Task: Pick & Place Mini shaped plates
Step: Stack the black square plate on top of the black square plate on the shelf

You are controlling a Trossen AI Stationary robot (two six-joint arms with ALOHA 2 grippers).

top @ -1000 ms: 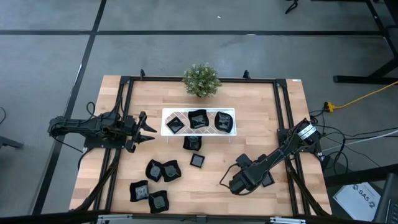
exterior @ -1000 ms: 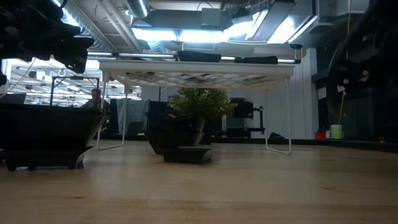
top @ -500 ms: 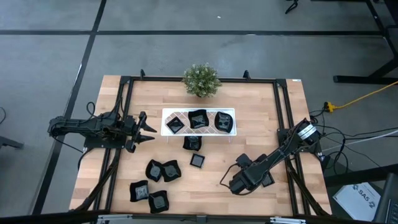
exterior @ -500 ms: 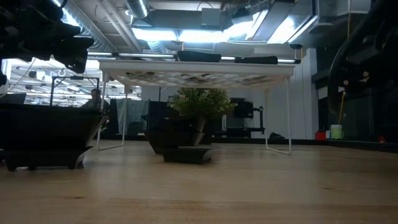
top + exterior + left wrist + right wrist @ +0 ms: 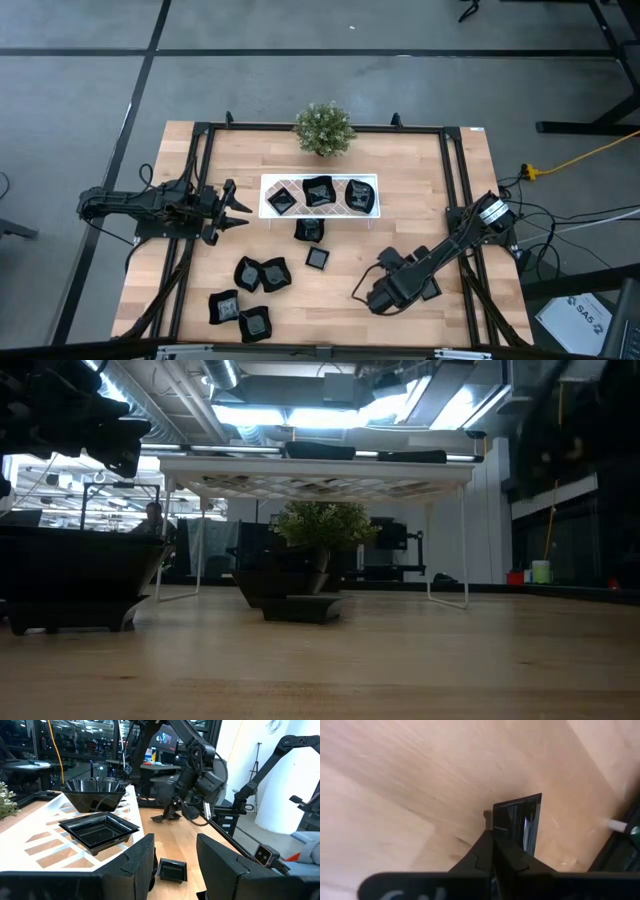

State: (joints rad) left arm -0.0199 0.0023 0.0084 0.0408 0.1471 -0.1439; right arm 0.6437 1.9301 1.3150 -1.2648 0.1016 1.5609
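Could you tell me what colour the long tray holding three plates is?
White; the tray shows best in the high view.

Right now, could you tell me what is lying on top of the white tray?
Three mini black plates lie in a row on the white tray. Another plate sits partly under its front edge; anything further beneath is hidden.

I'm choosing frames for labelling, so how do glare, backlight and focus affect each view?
Low view: bright ceiling lights leave the near black glossy dish a dark silhouette. Left wrist view: sharp, with reflections on the black glossy square plate. Right wrist view: the dark fingers are soft, close to the lens.
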